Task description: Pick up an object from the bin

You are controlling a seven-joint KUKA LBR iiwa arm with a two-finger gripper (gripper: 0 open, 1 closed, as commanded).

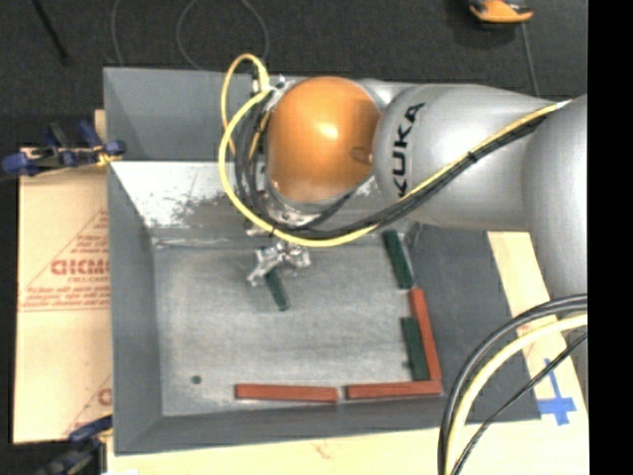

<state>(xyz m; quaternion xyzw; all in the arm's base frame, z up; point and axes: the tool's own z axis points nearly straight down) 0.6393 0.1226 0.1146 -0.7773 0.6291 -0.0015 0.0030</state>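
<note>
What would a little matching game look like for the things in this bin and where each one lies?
Things:
1. short dark green stick
2. two red-brown strips
3. small dark speck

Places:
A. lower-left part of the bin floor
B. just below the pincer, mid-floor
C. end to end along the lower wall

Pairs: 1-B, 2-C, 3-A.

One brand name can be read: "KUKA" (399, 150). It is printed in black capital letters on the rounded silver-grey metal casing of the robot arm (475, 161). The word is placed just beside the glossy orange dome-shaped cover (321, 142) at the arm's wrist, on the side towards the view's right. The four letters are turned on their side, so that the word is seen running up and down the casing rather than across it.
</note>
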